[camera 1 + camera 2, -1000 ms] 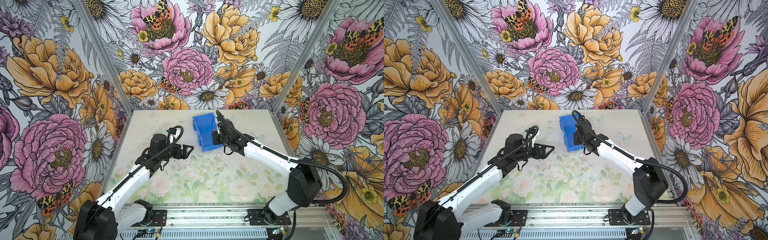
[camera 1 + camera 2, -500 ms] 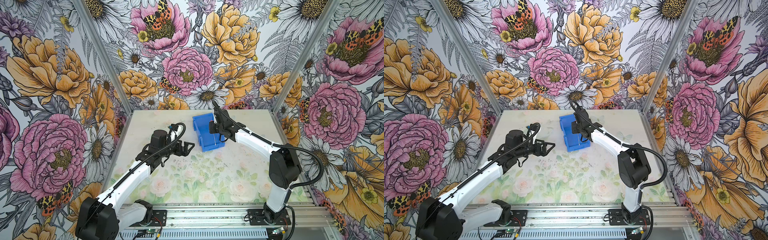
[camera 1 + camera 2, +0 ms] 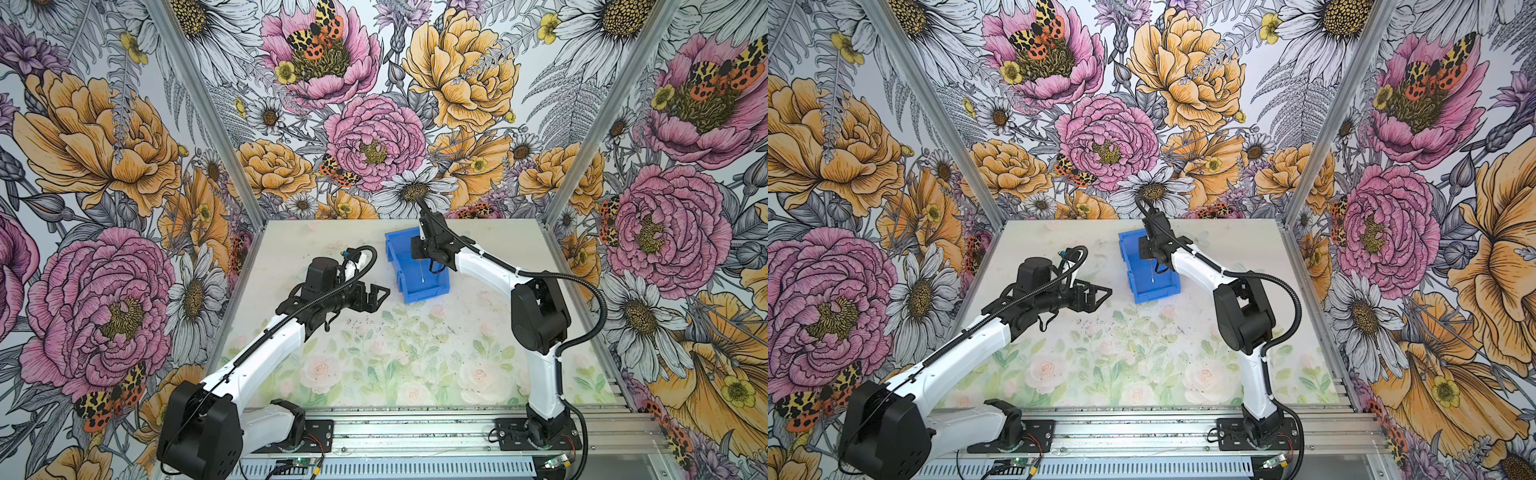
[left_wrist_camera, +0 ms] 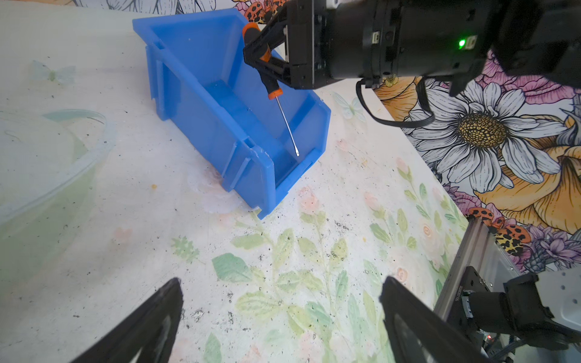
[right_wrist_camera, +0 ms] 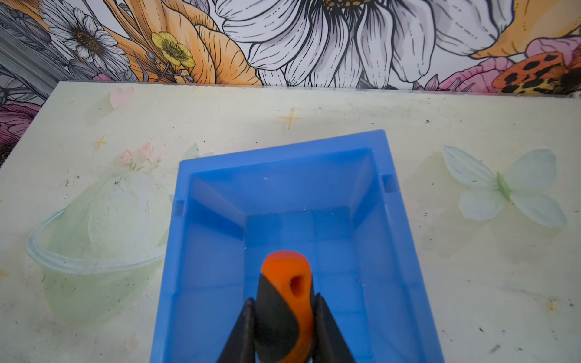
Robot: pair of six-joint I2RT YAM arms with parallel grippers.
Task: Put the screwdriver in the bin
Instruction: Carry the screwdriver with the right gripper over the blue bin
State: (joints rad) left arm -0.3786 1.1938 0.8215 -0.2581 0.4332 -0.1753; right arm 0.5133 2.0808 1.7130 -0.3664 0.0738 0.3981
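Tightly, the right gripper point(image 4: 253, 54) pinches the screwdriver point(image 4: 274, 93) handle, shaft hanging below. The bin point(image 4: 188, 103) lies underneath, likely catching any release.

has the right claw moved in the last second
Yes: the right claw has shifted from the bin's right edge to above its inside.

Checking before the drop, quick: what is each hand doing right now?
Left hand: open, empty.
Right hand: closed on the screwdriver, over the bin.
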